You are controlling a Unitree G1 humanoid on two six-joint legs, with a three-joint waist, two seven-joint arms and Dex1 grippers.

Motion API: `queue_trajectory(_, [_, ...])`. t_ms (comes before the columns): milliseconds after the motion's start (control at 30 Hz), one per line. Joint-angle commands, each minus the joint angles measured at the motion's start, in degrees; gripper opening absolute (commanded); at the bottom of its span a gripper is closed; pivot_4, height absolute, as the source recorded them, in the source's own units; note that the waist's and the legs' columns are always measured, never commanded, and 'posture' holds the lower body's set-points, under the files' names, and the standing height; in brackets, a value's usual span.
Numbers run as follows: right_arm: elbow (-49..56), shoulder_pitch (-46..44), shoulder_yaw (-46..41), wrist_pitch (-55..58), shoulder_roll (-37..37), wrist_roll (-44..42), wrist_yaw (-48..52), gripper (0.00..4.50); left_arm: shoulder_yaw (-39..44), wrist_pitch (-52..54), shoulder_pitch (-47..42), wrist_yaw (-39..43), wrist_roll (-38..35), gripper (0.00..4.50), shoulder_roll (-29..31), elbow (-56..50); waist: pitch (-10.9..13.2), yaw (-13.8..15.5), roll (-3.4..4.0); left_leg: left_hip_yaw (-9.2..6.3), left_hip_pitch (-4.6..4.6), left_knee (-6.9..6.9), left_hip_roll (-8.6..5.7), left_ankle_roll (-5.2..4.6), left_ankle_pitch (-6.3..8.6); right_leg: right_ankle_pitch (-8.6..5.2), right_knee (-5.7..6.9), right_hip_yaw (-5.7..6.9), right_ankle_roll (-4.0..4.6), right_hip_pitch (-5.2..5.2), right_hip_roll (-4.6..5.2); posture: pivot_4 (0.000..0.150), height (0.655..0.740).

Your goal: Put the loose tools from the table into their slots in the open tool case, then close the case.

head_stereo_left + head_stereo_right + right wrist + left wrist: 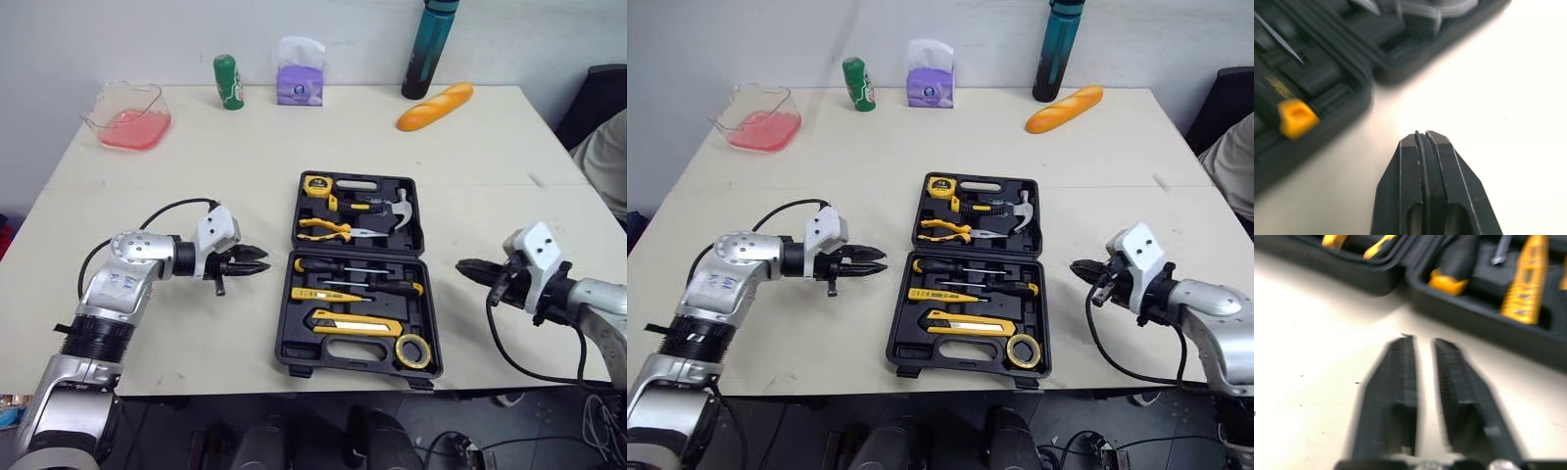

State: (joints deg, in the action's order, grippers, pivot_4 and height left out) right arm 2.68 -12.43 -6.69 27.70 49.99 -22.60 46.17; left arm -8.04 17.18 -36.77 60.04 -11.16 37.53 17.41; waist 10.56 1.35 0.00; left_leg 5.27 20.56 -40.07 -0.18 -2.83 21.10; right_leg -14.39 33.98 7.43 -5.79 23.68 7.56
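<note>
- Teal bottle (429,49): top cut off by the upper edge.
- Person (609,162): cut off at the right edge.
- Tool case (1474,318): blurred in the left wrist view, contents indistinct.
- Left tool (1423,340): outline blurred.

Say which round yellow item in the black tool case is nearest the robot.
The yellow tape roll, near-right corner; the yellow tape measure sits far-left.

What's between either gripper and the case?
Nothing visible. The left gripper points at the left side of the case, and the right gripper points at its right side. Only a strip of table lies between each gripper and the case wall.
</note>
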Motion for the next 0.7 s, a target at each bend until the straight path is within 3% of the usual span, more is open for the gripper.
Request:
queue_trajectory(33, [-0.93, -4.66, 4.12, -0.53, -1.97, 4.06, -0.99, 0.00, -0.60, -1.15, -3.69, -2.46, 2.11, 0.03, -3.38, 4.40, 0.00, -0.05, 0.00, 0.00, 0.01, -0.02, -0.01, -0.02, -0.01, 0.01, 0.00, 0.01, -0.02, 0.00, 0.00, 0.150, 0.7348])
queue_trajectory(433, [-5.42, -17.23, 13.17, -0.88, -9.81, 10.59, 1.34, 0.00, -2.78, -1.20, -5.54, -3.55, 4.82, 0.03, -11.37, 7.30, 0.00, -0.51, 0.01, 0.01, 0.10, -0.03, -0.01, -0.04, -0.05, 0.03, 0.01, 0.09, -0.06, 0.07, -0.06, 0.150, 0.7348])
queue_trajectory(700, [-5.42, -18.18, 13.24, -0.47, -10.30, 12.29, 3.12, 0.00, -2.36, -0.02, -5.58, -5.23, 6.03, 0.03, -12.46, 7.16, 0.00, -0.71, 0.01, 0.01, 0.07, -0.04, -0.02, -0.03, -0.07, 0.03, 0.06, 0.09, -0.06, 0.05, -0.03, 0.150, 0.7348])
